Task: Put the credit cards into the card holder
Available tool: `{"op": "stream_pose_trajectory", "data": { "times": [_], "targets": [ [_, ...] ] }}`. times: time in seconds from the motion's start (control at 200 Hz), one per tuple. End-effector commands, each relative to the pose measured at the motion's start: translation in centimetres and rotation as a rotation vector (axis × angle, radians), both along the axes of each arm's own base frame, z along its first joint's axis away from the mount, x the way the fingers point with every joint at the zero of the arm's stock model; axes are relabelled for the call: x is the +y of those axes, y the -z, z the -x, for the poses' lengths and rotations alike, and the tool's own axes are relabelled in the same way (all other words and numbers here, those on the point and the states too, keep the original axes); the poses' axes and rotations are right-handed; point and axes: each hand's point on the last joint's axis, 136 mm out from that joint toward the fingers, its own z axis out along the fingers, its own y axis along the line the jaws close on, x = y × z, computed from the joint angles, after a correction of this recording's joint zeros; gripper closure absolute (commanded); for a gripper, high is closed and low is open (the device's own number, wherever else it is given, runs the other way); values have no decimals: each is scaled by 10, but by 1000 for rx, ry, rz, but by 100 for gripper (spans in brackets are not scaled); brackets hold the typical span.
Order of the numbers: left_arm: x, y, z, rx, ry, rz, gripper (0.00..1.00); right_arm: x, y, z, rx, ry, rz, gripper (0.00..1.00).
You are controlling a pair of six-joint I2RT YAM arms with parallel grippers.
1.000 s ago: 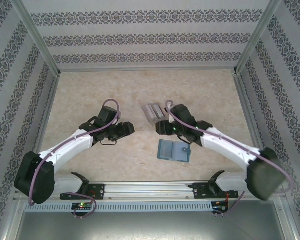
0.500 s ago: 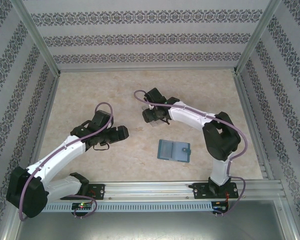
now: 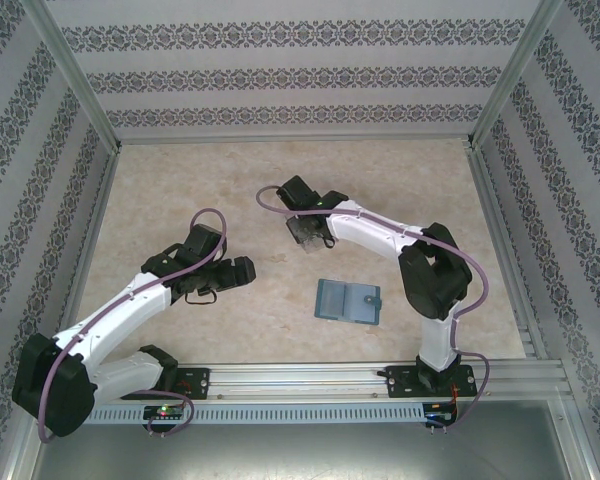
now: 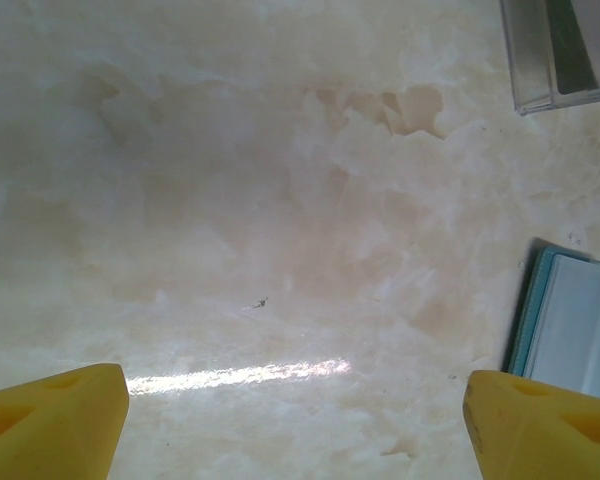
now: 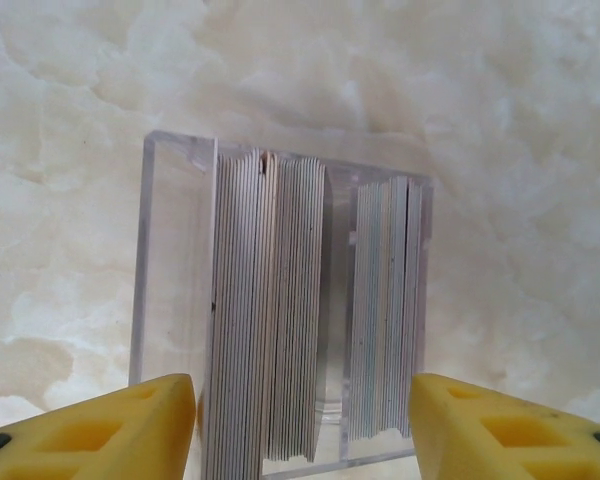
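Toward the middle of the marbled table (image 3: 180, 180), a little to the far side, a clear box (image 5: 175, 250) holds the credit cards (image 5: 265, 320). They are of mixed colours and stand on edge in 2 packs with a gap between them. Seen from the right wrist, the right gripper (image 5: 300, 430) is partly open and grips nothing. Its 2 yellow fingertips (image 5: 90, 435) frame the box on either side; whether they touch its walls cannot be told. From above, the right arm (image 3: 380, 232) bends up from its base at the near right and extends left, with its wrist over the box.

Near and right of the box, well apart from it, the card holder (image 3: 348, 300) lies opened flat on the table. It is teal with a lighter inside and has a small tab on its right edge.

Left of the card holder and apart from it, the left gripper (image 4: 295, 430) is wide open and holds nothing. Only bare table lies between its 2 fingertips at the bottom corners of the left wrist view. The holder's edge shows at the right side of that view, and a corner of the clear box at the top right.
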Motion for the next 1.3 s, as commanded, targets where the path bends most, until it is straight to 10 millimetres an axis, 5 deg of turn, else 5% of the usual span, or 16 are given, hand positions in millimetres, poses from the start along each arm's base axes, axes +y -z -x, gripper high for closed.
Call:
{"op": "stream_pose_trajectory", "data": {
  "times": [0.0,0.545,0.844,1.294],
  "targets": [
    [3,4,2,13,26,-36,12,-10,-2,-4,-35,4,108,42],
    [11,0,3,-7,1,-65,12,8,-11,7,-4,-58,45,88],
    [-9,-5,6,-23,78,39,13,11,-21,13,-16,-68,4,92],
    [-13,-8,6,-42,95,68,13,6,-11,6,-29,-59,56,83]
  ]
}}
